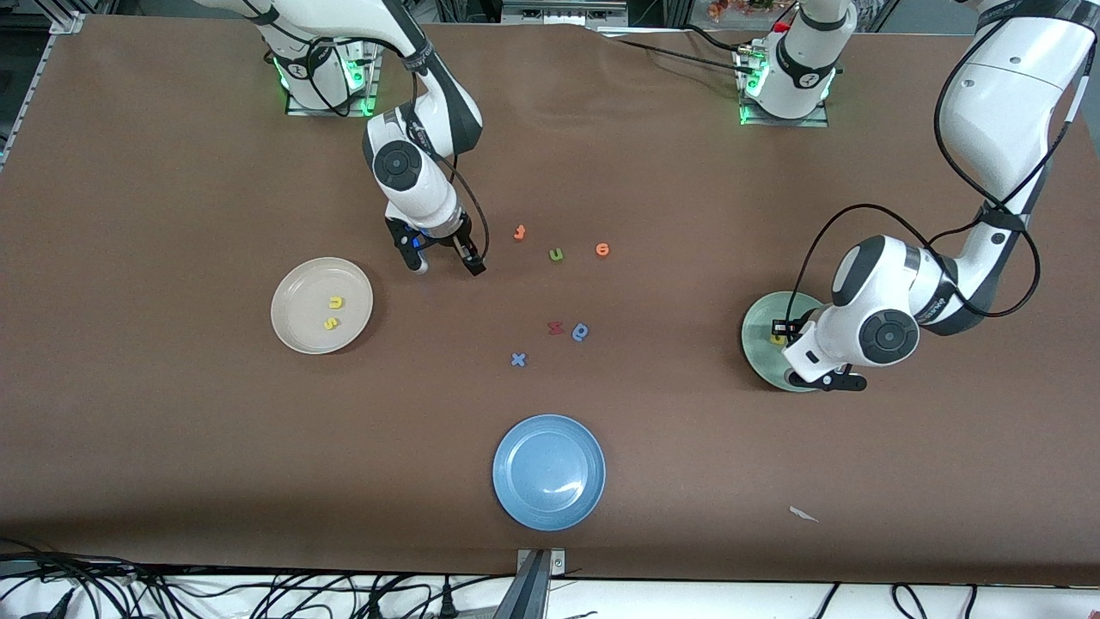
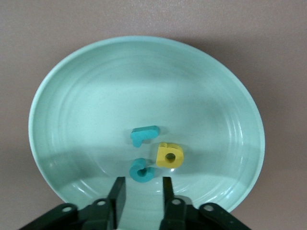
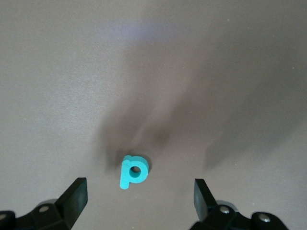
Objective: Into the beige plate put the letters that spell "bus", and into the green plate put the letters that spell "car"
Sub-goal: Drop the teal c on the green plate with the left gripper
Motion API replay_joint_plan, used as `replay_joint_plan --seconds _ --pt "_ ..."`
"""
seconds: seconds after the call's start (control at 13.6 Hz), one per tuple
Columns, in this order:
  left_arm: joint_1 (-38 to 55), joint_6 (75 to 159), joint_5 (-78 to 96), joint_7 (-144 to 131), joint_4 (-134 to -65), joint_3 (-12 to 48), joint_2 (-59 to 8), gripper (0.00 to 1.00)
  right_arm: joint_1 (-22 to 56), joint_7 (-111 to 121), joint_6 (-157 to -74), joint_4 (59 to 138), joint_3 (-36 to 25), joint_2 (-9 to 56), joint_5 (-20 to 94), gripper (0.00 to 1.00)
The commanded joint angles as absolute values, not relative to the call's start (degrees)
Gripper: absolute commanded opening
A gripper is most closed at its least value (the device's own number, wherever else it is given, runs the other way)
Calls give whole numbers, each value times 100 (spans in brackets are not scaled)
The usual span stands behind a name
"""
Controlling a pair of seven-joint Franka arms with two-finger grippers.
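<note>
Well, the pale mint-green round plate point(image 2: 62, 96) at the left arm's end of the surface already holds all three small foam letters of "car": a teal "c" point(image 2: 142, 170), a yellow "a" point(image 2: 170, 155) and a light teal "r" point(image 2: 144, 135), lying close together near the middle of the dish. The left gripper point(image 2: 142, 194) hangs just over them with its fingers a narrow way apart and nothing between them, so that half looks finished to me. Toward the right arm's end, the cream-beige round plate point(image 1: 296, 292) carries the yellow foam "u" point(image 1: 336, 302) and the yellow foam "s" point(image 1: 330, 323), side by side, and only the "b" is missing. That small teal foam "b" point(image 3: 132, 171) lies flat on the brown surface point(image 1: 172, 430), directly under the right gripper point(image 1: 447, 262), whose fingers stand spread wide and empty, one on each side of the letter. In the right wrist view the letter's stem runs roughly crosswise to the line between the fingertips, slightly off centre toward one finger point(image 3: 76, 196). The right arm is plainly the nearer one, and I would judge a straight descent and a close would catch it. A green foam "u" point(image 1: 556, 254) lies loose nearby on the surface.
</note>
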State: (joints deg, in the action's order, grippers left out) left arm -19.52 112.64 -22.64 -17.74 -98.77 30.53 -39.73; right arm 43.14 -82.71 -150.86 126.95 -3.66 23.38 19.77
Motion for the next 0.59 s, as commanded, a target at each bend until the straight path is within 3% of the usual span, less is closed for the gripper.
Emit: replay_joint_plan --seconds 0.0,0.52 --pt "-1978 11224 -2461 -1740 -9835 3146 -3815 100 4368 -8314 -15214 12823 -325 2346 1846 98" --pt "-1995 10197 -1945 -1749 -9564 3876 -2463 100 4403 -8315 -15214 12700 -430 2522 1652 98"
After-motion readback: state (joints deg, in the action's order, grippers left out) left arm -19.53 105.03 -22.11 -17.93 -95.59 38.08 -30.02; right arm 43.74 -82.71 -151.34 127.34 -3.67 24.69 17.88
